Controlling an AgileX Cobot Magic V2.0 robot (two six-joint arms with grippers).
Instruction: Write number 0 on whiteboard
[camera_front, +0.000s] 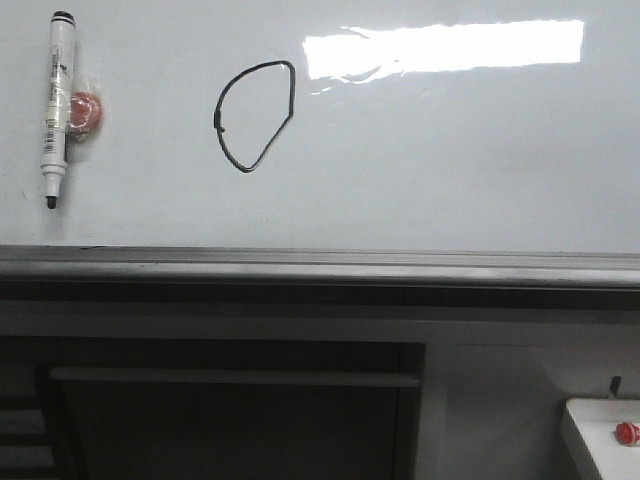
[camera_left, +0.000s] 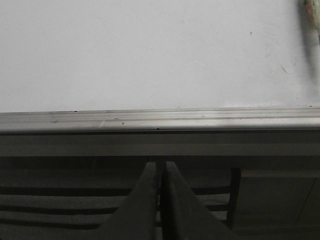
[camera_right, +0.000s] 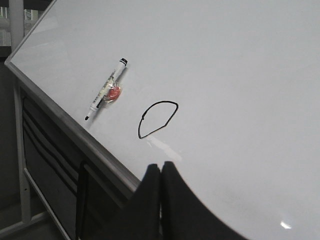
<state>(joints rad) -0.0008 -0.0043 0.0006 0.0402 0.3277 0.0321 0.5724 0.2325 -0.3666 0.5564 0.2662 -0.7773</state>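
The number 0 (camera_front: 255, 116) is a thin black lopsided loop on the whiteboard (camera_front: 450, 160), left of its middle; it also shows in the right wrist view (camera_right: 157, 119). A white marker pen (camera_front: 56, 108) with a black cap lies on the board at the far left, beside a red round piece (camera_front: 82, 110). Neither gripper shows in the front view. My left gripper (camera_left: 161, 166) is shut and empty, below the board's grey rail (camera_left: 160, 120). My right gripper (camera_right: 160, 167) is shut and empty, near the board's lower edge, short of the loop.
A grey metal rail (camera_front: 320, 268) runs along the board's lower edge, with a dark frame and bars (camera_front: 230, 378) beneath it. A small white tray (camera_front: 605, 435) with a red cap (camera_front: 627, 432) sits at the lower right. A bright rectangular light reflection (camera_front: 445, 46) lies on the board.
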